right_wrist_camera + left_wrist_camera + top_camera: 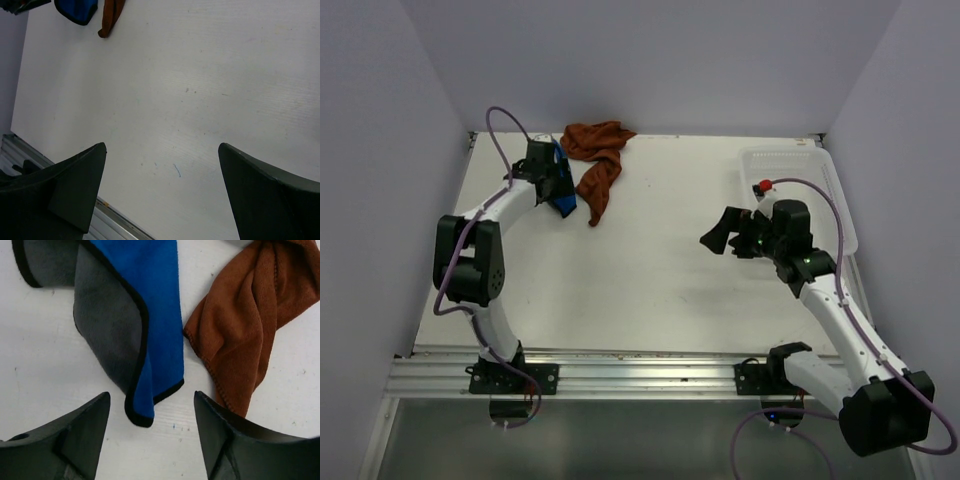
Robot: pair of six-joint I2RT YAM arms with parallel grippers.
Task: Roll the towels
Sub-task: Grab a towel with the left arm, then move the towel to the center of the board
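The blue towel (150, 305) lies at the far left of the white worktop (650, 270), partly folded over so that its grey underside shows beside the bright blue face; a thin black hem runs along its edge, and one rounded corner points toward the left pincer (150, 435). Just to its right, close but apart at the near corner, lies the rust-brown towel (250, 325), bunched and twisted into deep folds, with a long tail trailing toward the near side and a crumpled mass by the back wall. The left pincer hovers over the blue corner with its fingers spread either side of it, gripping nothing. The right pincer (162, 195) hangs well apart over bare worktop, fingers spread wide and empty, beside a white mesh basket (820, 165) at the right edge.
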